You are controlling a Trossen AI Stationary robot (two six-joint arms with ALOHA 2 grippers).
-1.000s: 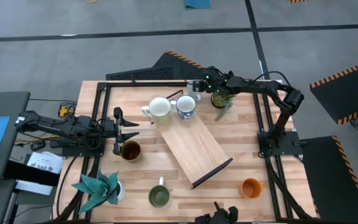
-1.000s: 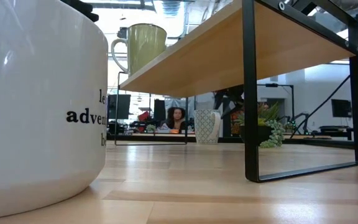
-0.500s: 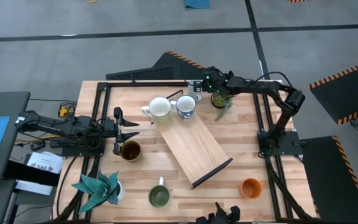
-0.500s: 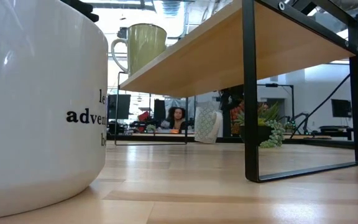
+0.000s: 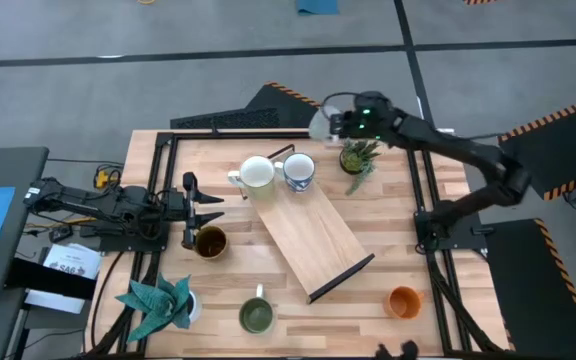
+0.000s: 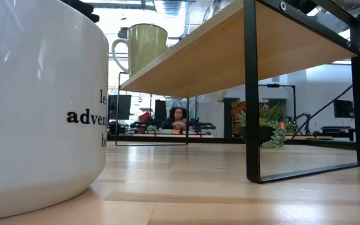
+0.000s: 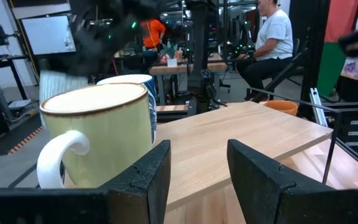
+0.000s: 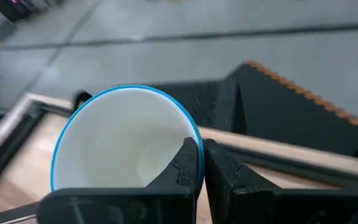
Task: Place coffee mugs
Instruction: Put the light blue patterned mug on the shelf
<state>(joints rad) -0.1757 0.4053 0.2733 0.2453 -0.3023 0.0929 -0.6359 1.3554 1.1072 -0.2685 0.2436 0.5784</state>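
On the left, our left claw (image 5: 190, 208) waits high over the wooden counter (image 5: 398, 250) with its fingers spread, just beside the dark brown round ceramic mug (image 5: 210, 241), while the cream mug (image 5: 256, 172) and the blue-patterned white mug (image 5: 299, 171) sit on the raised wooden shelf (image 5: 313, 238). To the right, our right claw (image 8: 199, 163) hangs above the counter's far edge, pinching the wall of the pale blue-rimmed white ceramic mug (image 8: 126, 140), one finger inside and one outside, the cup hanging tilted below it. We judge that thin one-sided pinch the risk: a swing could let the mug slip or clip the small spiky green potted plant (image 5: 359, 157) nearby.
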